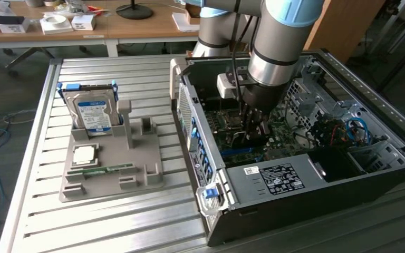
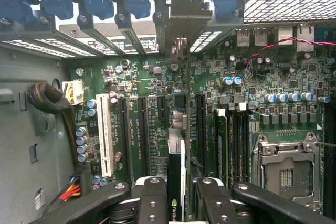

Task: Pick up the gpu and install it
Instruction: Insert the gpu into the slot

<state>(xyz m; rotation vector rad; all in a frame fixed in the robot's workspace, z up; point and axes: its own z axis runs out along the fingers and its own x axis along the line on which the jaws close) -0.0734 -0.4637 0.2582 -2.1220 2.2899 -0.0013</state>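
My gripper (image 1: 250, 126) reaches down inside the open computer case (image 1: 273, 182), over the motherboard (image 1: 287, 134). In the wrist view the gripper (image 2: 177, 203) is shut on the gpu (image 2: 175, 182), a thin dark card seen edge-on between the two black fingers (image 2: 152, 203). The card stands upright over the green motherboard (image 2: 142, 77), in line with the long black expansion slots (image 2: 200, 129). Its grey metal bracket (image 2: 181, 19) reaches the rear slot openings of the case. I cannot tell whether the card's edge sits in a slot.
On the slatted metal table, a grey holder (image 1: 111, 179) carries a silver hard drive (image 1: 93, 113), a processor chip (image 1: 84, 154) and a green memory stick (image 1: 107, 169). Inside the case are a white slot (image 2: 105, 135), a processor socket (image 2: 286, 169) and a cable bundle (image 2: 52, 100).
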